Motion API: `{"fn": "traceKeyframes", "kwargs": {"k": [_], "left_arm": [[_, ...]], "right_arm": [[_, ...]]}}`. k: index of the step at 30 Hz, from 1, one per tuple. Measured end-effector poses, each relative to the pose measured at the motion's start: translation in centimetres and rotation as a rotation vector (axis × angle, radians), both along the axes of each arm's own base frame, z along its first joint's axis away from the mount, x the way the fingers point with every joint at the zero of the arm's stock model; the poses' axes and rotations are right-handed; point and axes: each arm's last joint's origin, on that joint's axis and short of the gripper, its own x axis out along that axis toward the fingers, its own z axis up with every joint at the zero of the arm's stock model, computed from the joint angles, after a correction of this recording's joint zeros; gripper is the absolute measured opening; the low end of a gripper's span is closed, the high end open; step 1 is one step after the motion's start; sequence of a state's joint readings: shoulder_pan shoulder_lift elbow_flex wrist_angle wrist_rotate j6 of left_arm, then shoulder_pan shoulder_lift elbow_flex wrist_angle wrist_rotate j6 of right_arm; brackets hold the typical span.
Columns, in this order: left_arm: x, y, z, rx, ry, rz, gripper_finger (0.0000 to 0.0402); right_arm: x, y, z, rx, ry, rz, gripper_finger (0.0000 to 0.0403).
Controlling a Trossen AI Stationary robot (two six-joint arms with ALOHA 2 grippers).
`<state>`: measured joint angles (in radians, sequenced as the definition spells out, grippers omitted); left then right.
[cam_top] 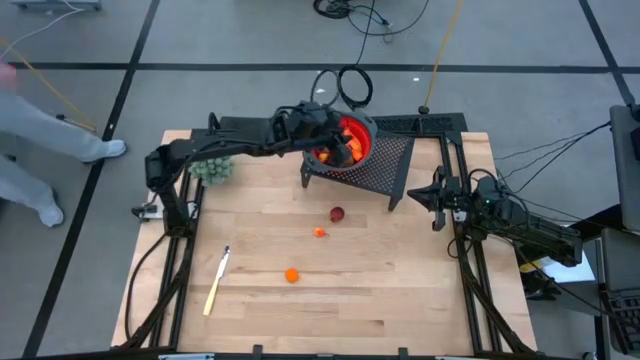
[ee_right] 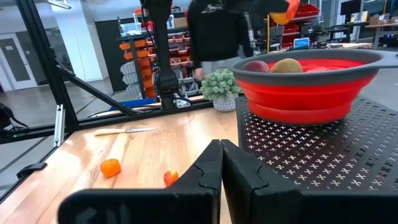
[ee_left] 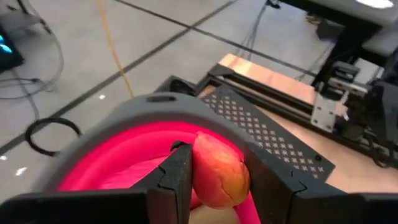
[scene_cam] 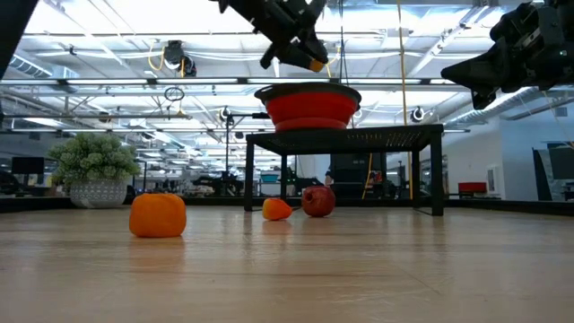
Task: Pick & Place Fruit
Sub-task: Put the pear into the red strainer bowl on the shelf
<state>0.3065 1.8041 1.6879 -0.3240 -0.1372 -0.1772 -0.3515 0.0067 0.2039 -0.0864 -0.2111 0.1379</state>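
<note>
My left gripper (cam_top: 335,135) hangs over the red bowl (cam_top: 362,135), which stands on a black perforated stand (cam_top: 385,165) at the table's far side. It is shut on an elongated red-orange-yellow fruit (ee_left: 217,174). In the right wrist view a dark red ball (ee_right: 256,65) and a brownish oval (ee_right: 286,65) lie in the bowl (ee_right: 311,81). On the table rest another dark red ball (cam_top: 337,214) and two orange bits (cam_top: 320,232) (cam_top: 291,275). My right gripper (cam_top: 432,195) waits shut at the table's right side, beside the stand. My left gripper pinches the elongated fruit between its two fingers (ee_left: 177,180), one on each long side of it (ee_left: 202,177). The fingers come from above, slanting down. The fruit (scene_cam: 314,63) is lifted clear, just above the bowl's rim (scene_cam: 308,90).
A bushy green clump in a pot (cam_top: 212,168) stands at the far left of the table. A yellow-handled knife (cam_top: 217,280) lies near the left edge. A person's legs (cam_top: 30,140) show on the floor beyond the table's left. Bare wood lies toward the near edge.
</note>
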Motion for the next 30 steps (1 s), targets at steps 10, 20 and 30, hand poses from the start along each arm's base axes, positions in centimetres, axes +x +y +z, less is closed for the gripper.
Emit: {"fn": "traceKeyframes", "kwargs": {"k": [10, 20, 30], "left_arm": [[0.6, 0.1, -1.7, -0.048, 0.082, -0.023, 0.0127], [0.3, 0.0, -2.1, -0.067, 0.133, -0.025, 0.0127], [0.3, 0.0, -2.1, -0.050, 0.140, -0.035, 0.0127]], "right_arm": [[0.0, 0.0, 0.0, 0.000, 0.000, 0.000, 0.0000], [0.0, 0.0, 0.0, 0.000, 0.000, 0.000, 0.0000], [0.0, 0.0, 0.0, 0.000, 0.000, 0.000, 0.0000]]}}
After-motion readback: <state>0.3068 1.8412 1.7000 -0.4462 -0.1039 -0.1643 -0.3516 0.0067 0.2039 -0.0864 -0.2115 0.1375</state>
